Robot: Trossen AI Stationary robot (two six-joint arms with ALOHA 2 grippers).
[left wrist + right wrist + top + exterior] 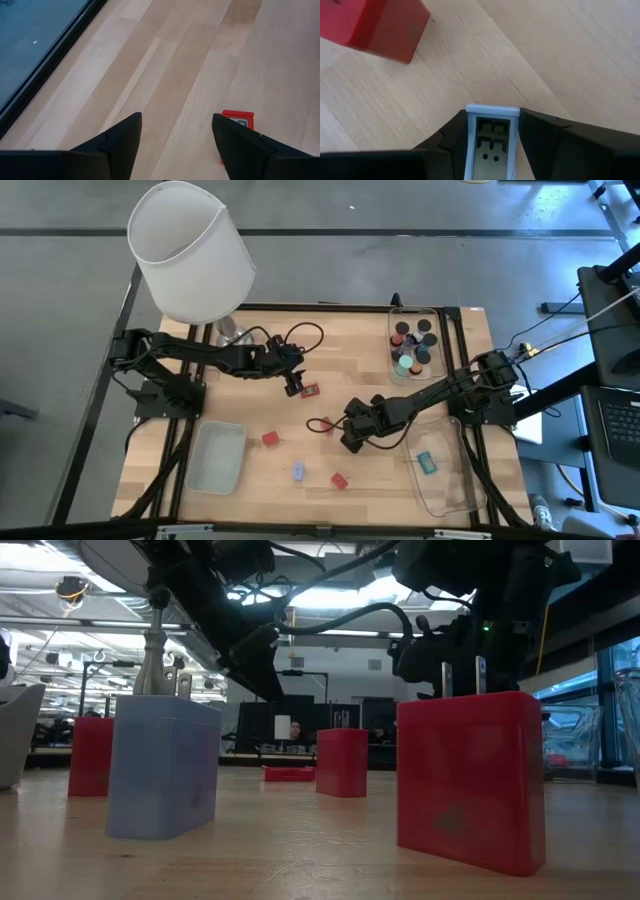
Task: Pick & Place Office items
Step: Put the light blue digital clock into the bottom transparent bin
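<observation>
The right gripper (492,145) is seen low over the middle of the desk (260,360), its jaws closed on a flat pale blue piece (492,137) held between them. A red block (372,25) lies on the desk just beyond it. The left gripper (175,142) is held over the desk with jaws wide and nothing between them; a flat red piece (238,120) lies just beside one finger.

Robotics lab / open-plan workshop: wood surface (270,470) in a black metal frame (155,470) on grey concrete floor (60,300); behind surface, monitors (300,715), strip ceiling lights (60,605), glass walls; laptop (620,425) just beside frame.
</observation>
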